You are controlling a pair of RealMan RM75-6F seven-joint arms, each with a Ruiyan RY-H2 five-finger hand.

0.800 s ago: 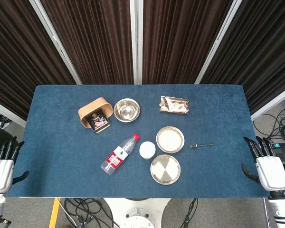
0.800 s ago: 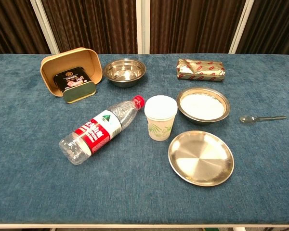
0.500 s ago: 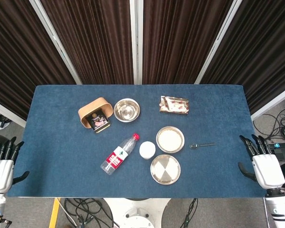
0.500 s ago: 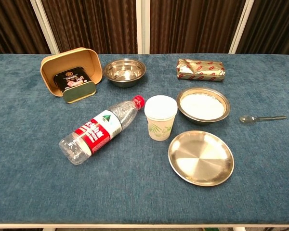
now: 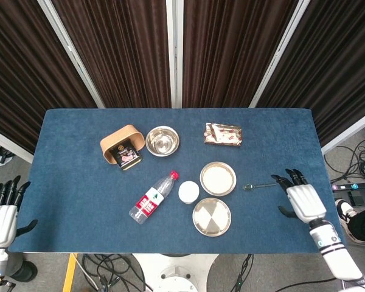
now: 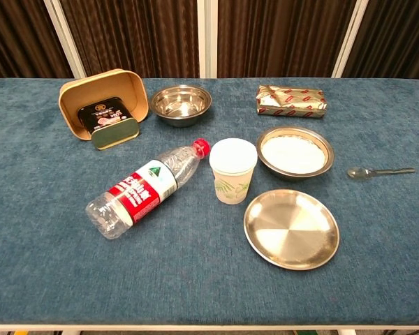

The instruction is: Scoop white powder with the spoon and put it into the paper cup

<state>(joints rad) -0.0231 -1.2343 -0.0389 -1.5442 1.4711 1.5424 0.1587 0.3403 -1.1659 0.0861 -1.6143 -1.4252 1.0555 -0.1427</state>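
Blue table (image 5: pixel 79 182) margin between spoon (image 5: pixel 259 185) handle and empty right hand (image 5: pixel 303 201)

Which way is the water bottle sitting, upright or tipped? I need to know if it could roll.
Tipped. The water bottle lies on its side on the table, red cap on, pointing toward the paper cup.

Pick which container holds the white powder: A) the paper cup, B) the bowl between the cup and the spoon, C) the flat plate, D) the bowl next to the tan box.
B: the bowl between the cup and the spoon is filled with white powder, as the chest view shows.
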